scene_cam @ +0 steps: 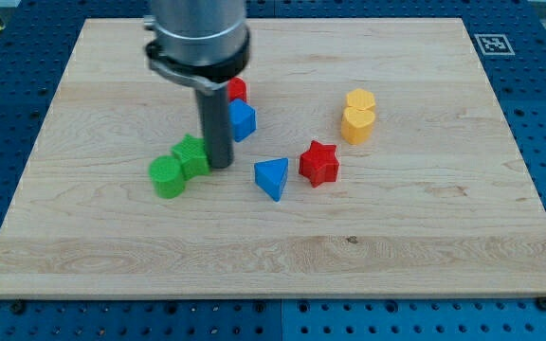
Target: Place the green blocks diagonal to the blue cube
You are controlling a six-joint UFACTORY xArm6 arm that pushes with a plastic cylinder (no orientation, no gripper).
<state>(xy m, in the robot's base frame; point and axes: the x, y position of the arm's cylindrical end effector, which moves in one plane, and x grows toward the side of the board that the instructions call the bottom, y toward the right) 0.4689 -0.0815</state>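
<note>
My tip rests on the board just right of the green star block, touching or nearly touching it. A green round block lies against the green star's lower left. The blue cube sits just above and right of my tip, partly hidden by the rod. A blue triangular block lies to the lower right of my tip.
A red block peeks out behind the rod above the blue cube. A red star lies right of the blue triangle. Two yellow blocks stand together at the upper right. The wooden board sits on a blue perforated table.
</note>
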